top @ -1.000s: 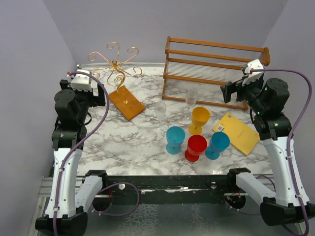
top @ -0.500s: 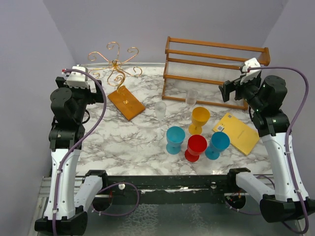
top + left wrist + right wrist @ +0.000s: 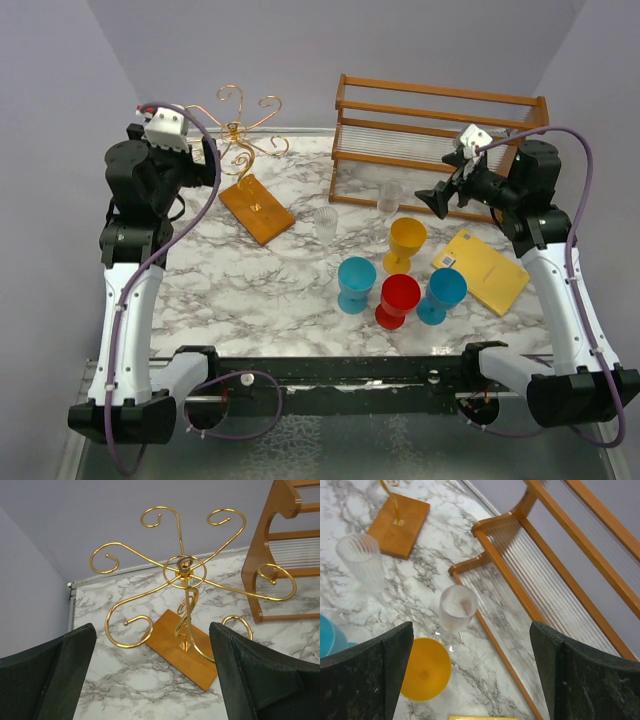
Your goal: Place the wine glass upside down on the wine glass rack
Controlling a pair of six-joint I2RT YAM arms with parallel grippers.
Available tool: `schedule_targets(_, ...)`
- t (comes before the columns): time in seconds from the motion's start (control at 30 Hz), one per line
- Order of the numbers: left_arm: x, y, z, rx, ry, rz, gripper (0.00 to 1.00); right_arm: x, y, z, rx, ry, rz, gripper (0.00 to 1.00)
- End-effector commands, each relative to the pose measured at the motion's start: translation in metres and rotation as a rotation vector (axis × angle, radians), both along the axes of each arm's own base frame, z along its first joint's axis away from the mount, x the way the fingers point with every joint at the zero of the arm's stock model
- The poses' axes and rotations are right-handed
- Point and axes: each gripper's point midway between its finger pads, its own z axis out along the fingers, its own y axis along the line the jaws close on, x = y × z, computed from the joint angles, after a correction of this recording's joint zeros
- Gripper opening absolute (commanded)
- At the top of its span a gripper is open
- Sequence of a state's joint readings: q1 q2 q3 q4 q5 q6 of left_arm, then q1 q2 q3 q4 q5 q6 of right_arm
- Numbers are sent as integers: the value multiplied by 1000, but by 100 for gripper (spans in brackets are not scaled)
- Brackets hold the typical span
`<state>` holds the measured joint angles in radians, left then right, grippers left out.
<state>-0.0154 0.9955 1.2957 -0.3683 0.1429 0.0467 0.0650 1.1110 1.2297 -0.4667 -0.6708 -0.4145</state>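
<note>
The wine glass [image 3: 456, 607] stands upright on the worktop [image 3: 437, 540], just ahead of the right hand [image 3: 470, 632].
That hand is open wide and holds nothing. The left hand [image 3: 152, 630] is wide too, facing the gold wine glass rack [image 3: 184, 570].

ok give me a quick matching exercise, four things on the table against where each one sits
Things:
1 wine glass rack
2 red cup
3 yellow cup
4 yellow booklet

Places:
a lying flat at the right side
b between the two blue cups
c back left corner
d just behind the red cup

Pairs: 1-c, 2-b, 3-d, 4-a
</note>
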Motion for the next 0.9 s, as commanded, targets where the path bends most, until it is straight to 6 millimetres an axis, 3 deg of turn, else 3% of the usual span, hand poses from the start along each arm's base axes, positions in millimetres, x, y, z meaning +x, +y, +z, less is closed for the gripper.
schedule_targets(0.0, 16, -18, 28, -1, -43, -97, 99, -26, 23, 4, 24, -71, 197, 100)
schedule_targets(0.13, 38, -23, 37, 56, -48, -148, 99, -35, 30, -3, 44, -38, 244, 100)
schedule_targets(0.37, 73, -42, 16, 107, 14, -281, 94, -30, 28, -7, 37, -14, 231, 100)
schedule_targets(0.63, 101, -62, -7, 96, 71, -416, 69, -24, 27, -24, 30, 30, 226, 100)
schedule_targets(0.87, 110, -69, -18, 107, 96, -467, 55, -22, 25, -35, 22, 49, 215, 100)
